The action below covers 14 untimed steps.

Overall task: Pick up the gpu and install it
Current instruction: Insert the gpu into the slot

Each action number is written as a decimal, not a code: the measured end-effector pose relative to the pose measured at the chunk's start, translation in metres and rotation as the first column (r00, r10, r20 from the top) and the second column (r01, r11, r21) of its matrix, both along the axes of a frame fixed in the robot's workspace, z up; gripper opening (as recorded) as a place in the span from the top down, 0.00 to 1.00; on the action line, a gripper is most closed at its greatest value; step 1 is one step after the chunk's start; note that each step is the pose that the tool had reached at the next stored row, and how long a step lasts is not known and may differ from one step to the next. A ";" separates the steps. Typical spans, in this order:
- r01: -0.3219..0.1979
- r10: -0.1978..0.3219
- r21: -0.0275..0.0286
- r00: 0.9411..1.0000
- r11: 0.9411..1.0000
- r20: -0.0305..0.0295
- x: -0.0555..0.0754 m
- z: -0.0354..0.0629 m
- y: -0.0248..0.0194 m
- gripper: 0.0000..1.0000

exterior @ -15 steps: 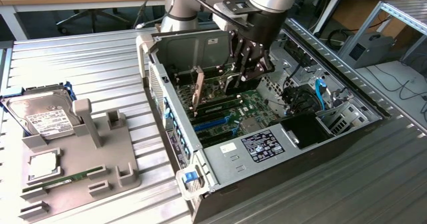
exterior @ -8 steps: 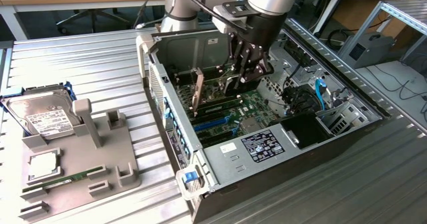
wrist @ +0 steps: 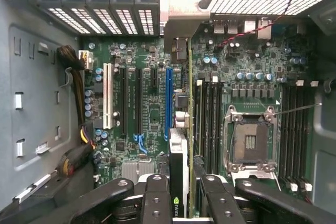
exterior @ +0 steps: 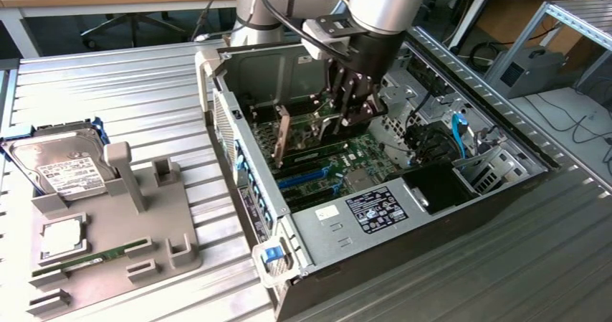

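Note:
My gripper reaches down into the open computer case and is shut on the gpu, a thin green card held upright on its edge. In the wrist view the gpu runs edge-on between the two black fingers of the gripper. Its silver bracket is at the case's rear slot openings. The card hangs over the motherboard, right beside the long blue slot. I cannot tell whether its edge touches a slot.
Case walls close in on all sides of the arm. The CPU socket, memory slots and cable bundles flank the card. Outside, a grey fixture holds a hard drive, a chip and a RAM stick.

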<state>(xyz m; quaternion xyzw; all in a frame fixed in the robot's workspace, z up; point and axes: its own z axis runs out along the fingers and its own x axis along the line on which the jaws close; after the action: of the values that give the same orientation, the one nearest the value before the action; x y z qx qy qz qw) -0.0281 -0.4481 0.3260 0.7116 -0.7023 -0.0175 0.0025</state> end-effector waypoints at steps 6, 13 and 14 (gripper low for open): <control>0.000 0.000 0.000 1.000 1.000 0.000 -0.001 -0.0068 -0.0001 0.73; 0.000 0.000 0.000 1.000 1.000 0.000 -0.002 -0.0168 -0.0003 0.73; 0.000 0.000 0.000 1.000 1.000 0.000 -0.002 -0.0181 -0.0003 0.73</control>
<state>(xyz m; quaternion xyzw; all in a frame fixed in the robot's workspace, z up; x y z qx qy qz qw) -0.0300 -0.4484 0.3078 0.7116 -0.7024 -0.0175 0.0025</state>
